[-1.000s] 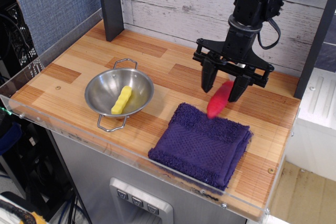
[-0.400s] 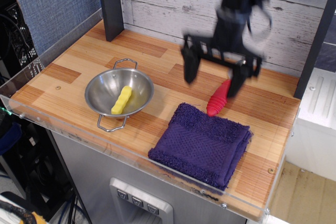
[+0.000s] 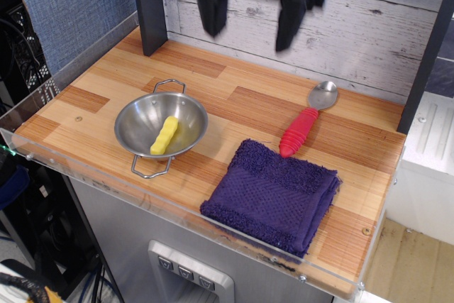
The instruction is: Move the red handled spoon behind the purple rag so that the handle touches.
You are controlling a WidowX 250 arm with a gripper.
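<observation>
The red handled spoon lies on the wooden table behind the purple rag. Its silver bowl points to the back right, and the red handle's near end meets the rag's fuzzy back edge. The gripper is blurred by motion, high above the back of the table near the wall, well clear of the spoon. Its two black fingers hang wide apart with nothing between them.
A steel bowl with wire handles sits at the left of the table and holds a yellow stick-shaped piece. A dark post stands at the back left. A clear plastic lip runs along the table's front edge.
The gripper let go of the spoon, opened wide, and rose up and to the left, away from it. The spoon now lies flat with its silver bowl uncovered.
</observation>
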